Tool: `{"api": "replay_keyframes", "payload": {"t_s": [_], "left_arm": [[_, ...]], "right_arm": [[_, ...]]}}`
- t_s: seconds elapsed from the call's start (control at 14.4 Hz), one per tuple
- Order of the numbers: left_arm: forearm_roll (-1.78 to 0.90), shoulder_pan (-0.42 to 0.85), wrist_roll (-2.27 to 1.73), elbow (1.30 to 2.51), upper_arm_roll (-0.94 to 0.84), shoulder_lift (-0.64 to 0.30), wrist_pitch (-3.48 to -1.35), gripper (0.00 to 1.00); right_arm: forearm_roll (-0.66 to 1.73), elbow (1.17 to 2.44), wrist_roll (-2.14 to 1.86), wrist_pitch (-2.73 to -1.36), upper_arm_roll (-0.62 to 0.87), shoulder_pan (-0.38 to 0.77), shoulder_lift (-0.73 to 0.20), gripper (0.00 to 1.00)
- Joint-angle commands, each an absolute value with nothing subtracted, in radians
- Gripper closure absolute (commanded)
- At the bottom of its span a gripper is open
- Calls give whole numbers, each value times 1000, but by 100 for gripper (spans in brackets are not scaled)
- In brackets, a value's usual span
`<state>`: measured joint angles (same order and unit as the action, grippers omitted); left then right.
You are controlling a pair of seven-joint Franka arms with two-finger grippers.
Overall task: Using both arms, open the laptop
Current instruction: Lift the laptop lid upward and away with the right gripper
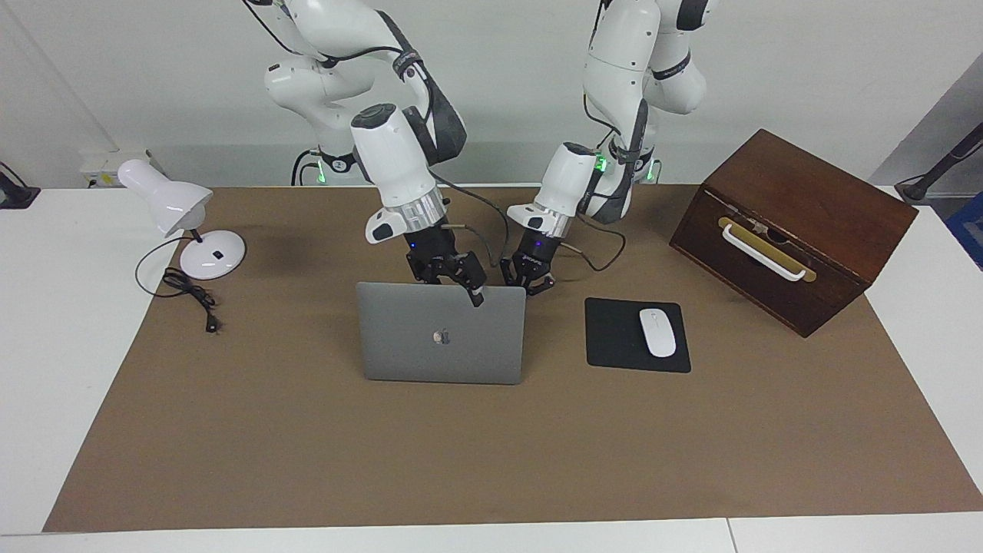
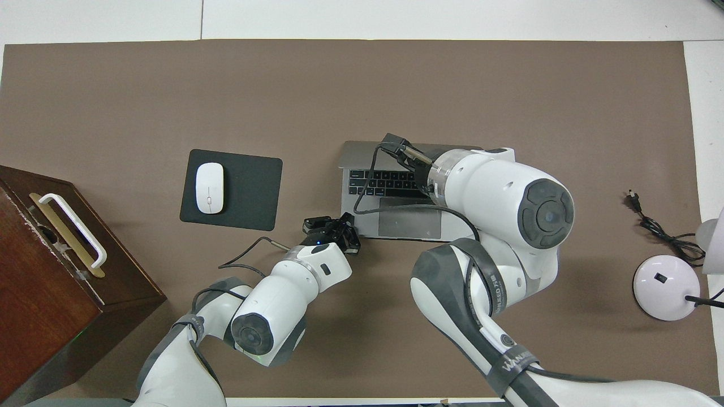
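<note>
The silver-grey laptop stands open in the middle of the brown mat, its lid upright with the logo facing away from the robots. In the overhead view its keyboard and trackpad show. My right gripper is at the lid's top edge, with one finger down over the lid's outer face; it also shows in the overhead view. My left gripper is low at the base's corner toward the left arm's end, on the side nearer the robots, fingers spread; it also shows in the overhead view.
A black mouse pad with a white mouse lies beside the laptop toward the left arm's end. A dark wooden box with a white handle stands past it. A white desk lamp with its cord is at the right arm's end.
</note>
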<state>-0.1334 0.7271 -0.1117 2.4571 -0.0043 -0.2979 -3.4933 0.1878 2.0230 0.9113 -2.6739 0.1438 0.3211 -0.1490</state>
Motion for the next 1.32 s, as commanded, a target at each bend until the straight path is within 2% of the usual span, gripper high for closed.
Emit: {"api": "replay_keyframes", "payload": {"t_s": [0.0,0.63,1.25], "left_arm": [[-112,724,-107,2424,-5,-353,-3505,100],[-100,723,-107,2424,-6,-359,-3505,100],[-98,721,-107,2422,-6,-360,-3505,100]], "right_arm": [[153,1935,877,-2629,147,290,-196,0],[83,1810,806,-2530,149,250,-245,0],[69,1770,727,-2519,149,213,-268,0]]}}
